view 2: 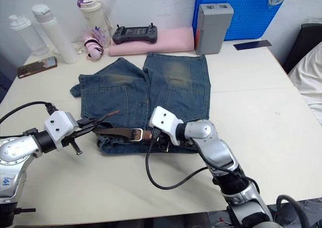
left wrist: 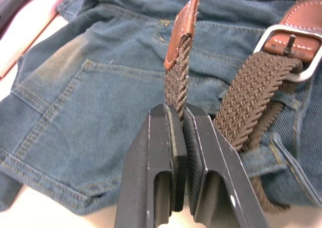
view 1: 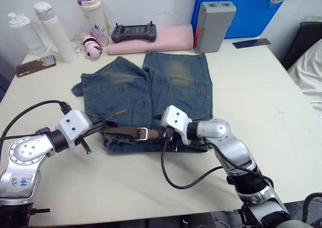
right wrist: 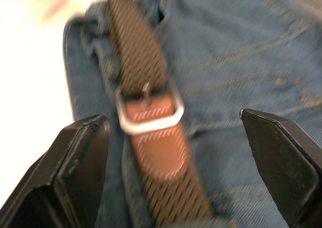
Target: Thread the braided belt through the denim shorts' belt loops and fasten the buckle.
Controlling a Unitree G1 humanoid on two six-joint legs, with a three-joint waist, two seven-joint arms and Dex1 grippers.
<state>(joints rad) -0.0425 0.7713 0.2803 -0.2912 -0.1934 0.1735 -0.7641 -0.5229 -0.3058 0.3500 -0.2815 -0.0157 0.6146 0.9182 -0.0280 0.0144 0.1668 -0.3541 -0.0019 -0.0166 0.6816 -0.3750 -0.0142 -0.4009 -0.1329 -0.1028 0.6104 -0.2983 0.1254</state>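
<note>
Two left fingers (left wrist: 166,152) pinch braided belt (left wrist: 177,82) tip.

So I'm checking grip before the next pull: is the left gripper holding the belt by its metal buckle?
No, the left gripper is shut on the braided belt just below its leather tip, apart from the buckle.

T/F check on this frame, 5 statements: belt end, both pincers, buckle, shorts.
1. The left pincer is shut on the brown leather-tipped end of the dull-brown braided belt. True.
2. The right pincer is clamped on the silvery metal rectangular buckle. False: its fingers are spread wide, with the buckle between them untouched.
3. The braided strap passes through the buckle frame. True.
4. The faded blue denim shorts hang off the table edge. False: they lie flat on the white table.
5. The belt tip lies flat on the denim. False: it stands raised above the shorts.
</note>
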